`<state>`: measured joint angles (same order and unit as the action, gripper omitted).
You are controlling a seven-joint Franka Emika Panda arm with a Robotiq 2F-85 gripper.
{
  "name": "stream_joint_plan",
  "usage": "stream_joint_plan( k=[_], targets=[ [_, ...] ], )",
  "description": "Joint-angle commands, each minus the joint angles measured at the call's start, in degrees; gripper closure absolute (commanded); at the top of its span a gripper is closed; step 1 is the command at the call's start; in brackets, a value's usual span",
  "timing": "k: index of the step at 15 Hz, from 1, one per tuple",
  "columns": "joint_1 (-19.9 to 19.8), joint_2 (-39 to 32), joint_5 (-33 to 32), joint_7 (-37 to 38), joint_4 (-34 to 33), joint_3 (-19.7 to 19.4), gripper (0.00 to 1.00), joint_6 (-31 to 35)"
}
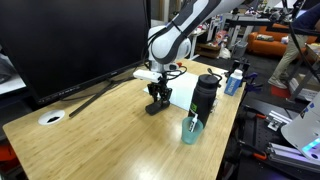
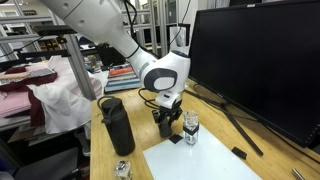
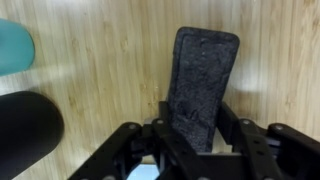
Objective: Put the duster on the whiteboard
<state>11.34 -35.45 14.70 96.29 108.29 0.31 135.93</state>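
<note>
The duster [image 3: 205,60] is a dark felt-faced oblong block that lies between my gripper's fingers [image 3: 197,118] in the wrist view, both fingers pressed against its long sides. In both exterior views the gripper [image 1: 158,96] [image 2: 166,124] is low over the wooden table, with the duster [image 1: 153,108] at or just above the tabletop. The whiteboard [image 1: 183,96] [image 2: 205,160] is a thin white sheet lying flat on the table right beside the gripper. The duster is off the board, over bare wood.
A tall black bottle [image 1: 205,95] [image 2: 117,125] [image 3: 25,130] stands close to the gripper. A teal cup [image 1: 192,128] [image 3: 12,45] and a small jar [image 2: 190,128] are nearby. A huge black monitor [image 1: 70,40] [image 2: 260,60] stands along one table edge.
</note>
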Motion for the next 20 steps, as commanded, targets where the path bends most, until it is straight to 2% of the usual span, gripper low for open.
stream_joint_plan(
  k=[1, 13, 20],
  targets=[
    [-0.4, 0.3, -0.1, -0.9, -0.2, 0.5, 0.75, 1.7],
    [-0.9, 7.5, -0.1, -11.9, 0.5, 2.6, 0.75, 2.8],
    [-0.2, 14.0, -5.6, -6.3, 3.2, -2.1, 0.75, -0.3]
  ],
)
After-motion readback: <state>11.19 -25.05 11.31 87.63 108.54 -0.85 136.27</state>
